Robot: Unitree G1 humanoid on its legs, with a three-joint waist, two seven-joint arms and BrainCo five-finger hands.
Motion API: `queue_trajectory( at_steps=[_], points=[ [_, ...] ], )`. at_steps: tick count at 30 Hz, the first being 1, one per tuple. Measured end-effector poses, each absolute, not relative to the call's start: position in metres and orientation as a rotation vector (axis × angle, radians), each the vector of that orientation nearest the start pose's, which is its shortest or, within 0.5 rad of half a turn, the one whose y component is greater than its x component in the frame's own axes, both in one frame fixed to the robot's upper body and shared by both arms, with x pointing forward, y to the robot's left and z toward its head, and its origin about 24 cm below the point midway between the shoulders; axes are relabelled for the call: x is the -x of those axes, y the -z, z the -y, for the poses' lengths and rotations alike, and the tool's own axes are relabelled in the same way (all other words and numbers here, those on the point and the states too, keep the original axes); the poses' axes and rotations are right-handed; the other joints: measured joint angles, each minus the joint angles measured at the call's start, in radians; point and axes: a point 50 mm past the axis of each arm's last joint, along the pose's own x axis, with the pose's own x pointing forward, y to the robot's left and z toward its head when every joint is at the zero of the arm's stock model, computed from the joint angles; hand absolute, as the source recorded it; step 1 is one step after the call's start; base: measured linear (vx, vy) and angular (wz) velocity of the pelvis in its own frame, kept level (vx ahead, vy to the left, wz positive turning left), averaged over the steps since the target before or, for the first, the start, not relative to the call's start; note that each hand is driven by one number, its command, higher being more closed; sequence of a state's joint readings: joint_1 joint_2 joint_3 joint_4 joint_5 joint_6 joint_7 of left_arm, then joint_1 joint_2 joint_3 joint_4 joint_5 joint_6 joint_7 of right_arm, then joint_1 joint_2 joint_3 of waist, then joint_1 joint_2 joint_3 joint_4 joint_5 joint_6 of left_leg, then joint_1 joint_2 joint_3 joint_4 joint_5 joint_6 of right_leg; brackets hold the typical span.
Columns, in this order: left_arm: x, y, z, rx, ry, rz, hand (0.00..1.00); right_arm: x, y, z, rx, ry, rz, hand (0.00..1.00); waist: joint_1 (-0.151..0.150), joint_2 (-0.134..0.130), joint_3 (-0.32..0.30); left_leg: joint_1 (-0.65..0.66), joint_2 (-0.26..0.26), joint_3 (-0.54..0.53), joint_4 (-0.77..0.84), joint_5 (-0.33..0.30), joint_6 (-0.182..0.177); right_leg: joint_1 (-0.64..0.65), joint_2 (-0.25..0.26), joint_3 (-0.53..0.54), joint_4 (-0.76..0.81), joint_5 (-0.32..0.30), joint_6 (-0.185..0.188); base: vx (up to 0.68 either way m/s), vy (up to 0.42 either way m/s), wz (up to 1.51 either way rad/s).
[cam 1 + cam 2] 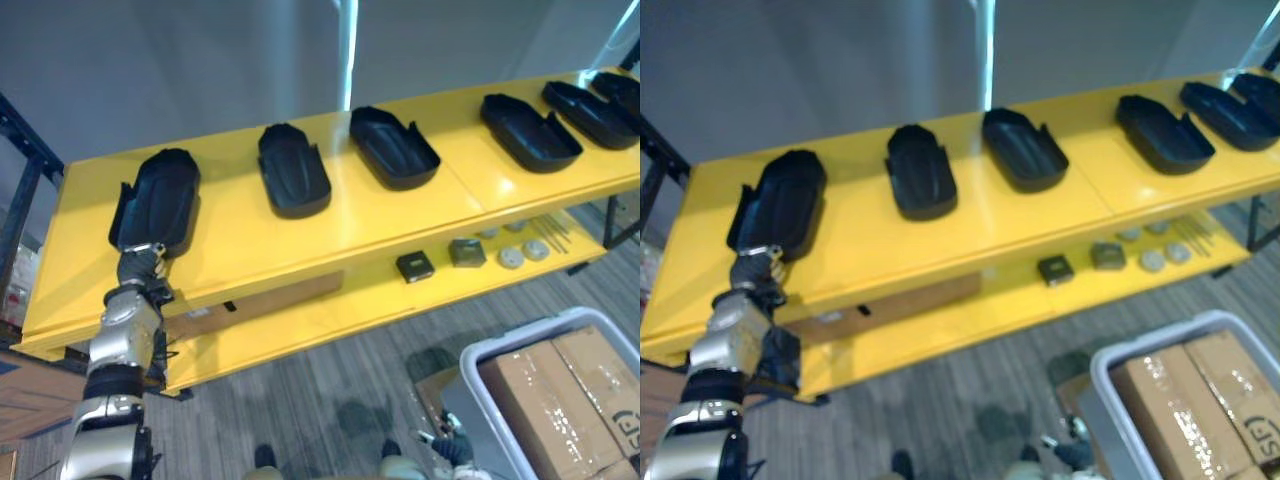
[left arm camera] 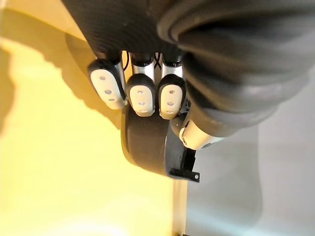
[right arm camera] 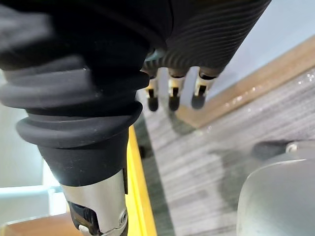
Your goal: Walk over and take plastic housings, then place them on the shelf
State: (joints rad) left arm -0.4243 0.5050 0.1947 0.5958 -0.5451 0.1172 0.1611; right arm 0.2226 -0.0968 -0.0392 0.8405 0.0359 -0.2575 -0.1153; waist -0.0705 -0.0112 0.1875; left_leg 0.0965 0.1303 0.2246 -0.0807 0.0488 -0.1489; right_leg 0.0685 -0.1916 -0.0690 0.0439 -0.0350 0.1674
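**Item:** leftmost housing (image 1: 160, 200), black plastic shell, open side up. It lay at the left end of the top tier of the yellow shelf (image 1: 250, 240), its near end close to the front edge.

**Holder:** left hand (image 1: 143, 262). Its fingers (image 2: 140, 96) were curled over that near end with the thumb (image 2: 197, 137) against the rim, so it was clenched on the shell.

**Idle:** right hand (image 3: 170, 93). Its fingers hung relaxed and empty above the carpet, low on the right by the grey bin (image 1: 500, 340) of cardboard boxes (image 1: 560, 400).

**Neighbours, same tier:**
- next housing (image 1: 293, 170), apart to the right
- third housing (image 1: 393, 147)
- far-right housings (image 1: 590, 113)

**Lower tier:** small parts (image 1: 415, 266).

**Handling note (judgement):**
- The step looked like the set-down and release.
- The shell should sit flat with its whole weight on the tier before the grip loosens.
- Thumb and fingers should part together, so neither drags the near end sideways.
- The hand should draw back toward the near side, straight, without hooking the rim.
- The shell should stay wholly behind the front edge and apart from the next housing
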Motion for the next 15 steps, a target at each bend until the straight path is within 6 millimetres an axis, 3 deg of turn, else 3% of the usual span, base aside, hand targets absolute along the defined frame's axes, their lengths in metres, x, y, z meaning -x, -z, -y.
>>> queue_trajectory(
  at_steps=[15],
  points=[
    [-0.302,-0.053,-0.318,0.170,-0.547,-0.198,1.00,-0.094,0.133,0.216,0.112,0.235,-0.782,0.00,-0.037,0.043,0.025,0.012,-0.001,0.006,0.000,-0.003,0.002,0.001,0.000,0.013,0.007,0.002,0.002,-0.01,0.003,-0.02]
  ],
)
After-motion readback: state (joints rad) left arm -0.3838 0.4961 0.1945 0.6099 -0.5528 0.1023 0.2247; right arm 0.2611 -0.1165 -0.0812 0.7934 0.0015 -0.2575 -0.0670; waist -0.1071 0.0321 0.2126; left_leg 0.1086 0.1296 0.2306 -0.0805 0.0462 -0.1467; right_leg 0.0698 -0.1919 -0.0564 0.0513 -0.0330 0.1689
